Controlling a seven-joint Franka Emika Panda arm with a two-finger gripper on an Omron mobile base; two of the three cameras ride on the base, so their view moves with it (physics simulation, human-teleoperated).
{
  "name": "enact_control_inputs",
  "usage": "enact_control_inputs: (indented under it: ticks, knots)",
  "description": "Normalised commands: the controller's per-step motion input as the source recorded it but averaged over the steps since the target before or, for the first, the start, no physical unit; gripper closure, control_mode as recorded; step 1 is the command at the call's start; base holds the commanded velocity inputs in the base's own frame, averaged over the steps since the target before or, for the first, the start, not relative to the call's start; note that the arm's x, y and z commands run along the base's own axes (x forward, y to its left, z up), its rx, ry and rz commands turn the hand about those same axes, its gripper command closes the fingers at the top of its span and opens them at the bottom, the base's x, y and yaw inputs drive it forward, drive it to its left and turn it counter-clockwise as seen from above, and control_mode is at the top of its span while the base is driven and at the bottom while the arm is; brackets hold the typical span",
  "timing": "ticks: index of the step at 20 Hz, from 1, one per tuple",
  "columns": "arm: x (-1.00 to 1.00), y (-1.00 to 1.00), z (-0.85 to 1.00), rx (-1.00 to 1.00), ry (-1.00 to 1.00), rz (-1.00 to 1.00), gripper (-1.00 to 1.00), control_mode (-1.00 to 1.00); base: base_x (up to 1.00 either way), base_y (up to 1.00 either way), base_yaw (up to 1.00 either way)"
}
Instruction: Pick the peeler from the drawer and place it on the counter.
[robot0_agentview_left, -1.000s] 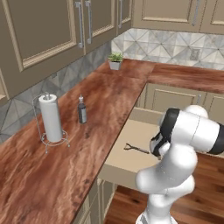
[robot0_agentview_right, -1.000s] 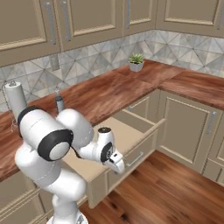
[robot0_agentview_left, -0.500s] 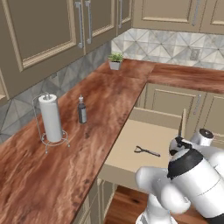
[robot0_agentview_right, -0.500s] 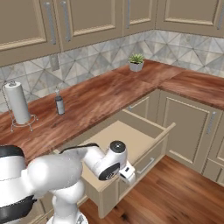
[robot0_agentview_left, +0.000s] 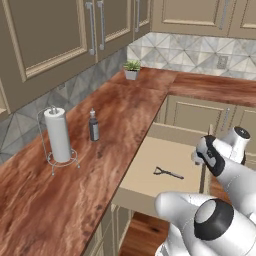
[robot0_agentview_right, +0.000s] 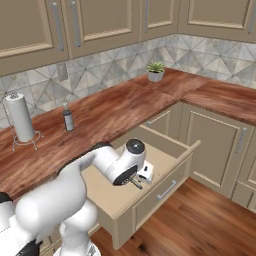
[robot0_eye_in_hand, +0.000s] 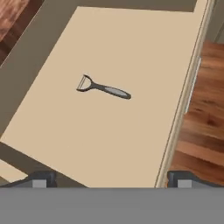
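Observation:
The peeler (robot0_agentview_left: 168, 173) lies flat on the pale floor of the open drawer (robot0_agentview_left: 150, 157), near its middle. In the hand view the peeler (robot0_eye_in_hand: 103, 89) is dark grey, with its forked head to the left and its handle to the right. My gripper (robot0_eye_in_hand: 111, 180) hangs well above the drawer floor (robot0_eye_in_hand: 131, 144), open, fingertips far apart and nothing between them. It sits over the drawer's floor, with the peeler ahead of it. The hand (robot0_agentview_left: 199, 156) hovers at the drawer's right side. In the right base view my arm (robot0_agentview_right: 125, 167) reaches over the drawer (robot0_agentview_right: 170, 177) beside the reddish-brown counter (robot0_agentview_right: 115, 107).
A small dark bottle (robot0_agentview_left: 93, 126) and a paper towel holder (robot0_agentview_left: 58, 136) stand on the counter (robot0_agentview_left: 100, 160) to the left. A potted plant (robot0_agentview_left: 132, 70) sits in the far corner. Wood floor (robot0_eye_in_hand: 201, 109) lies beyond the drawer front. Beige cabinets hang above.
My arm has swung and the hand has come to a spot high above the drawer's floor, looking down at the peeler. The peeler has moved outward with the drawer as it opened further.

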Motion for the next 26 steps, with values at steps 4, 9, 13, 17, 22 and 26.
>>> enact_control_inputs:
  ticks: [4,9,13,17,22,26]
  knots:
    - [0.53,0.25,0.64,-0.12,-0.01,0.28,-1.0,-1.0,0.0,0.0,0.0]
    - [0.76,0.5,-0.15,-0.28,0.14,0.34,-1.0,-1.0,0.0,0.0,0.0]
    - [0.57,0.2,-0.6,-0.29,0.09,0.34,-1.0,-1.0,0.0,0.0,0.0]
    - [0.33,0.0,-0.76,-0.16,0.02,0.32,-1.0,-1.0,0.0,0.0,0.0]
    - [0.26,-0.17,-0.8,-0.04,0.0,0.2,-1.0,-1.0,0.0,0.0,0.0]
    - [0.4,-0.4,-0.76,0.0,0.04,0.13,-1.0,-1.0,0.0,0.0,0.0]
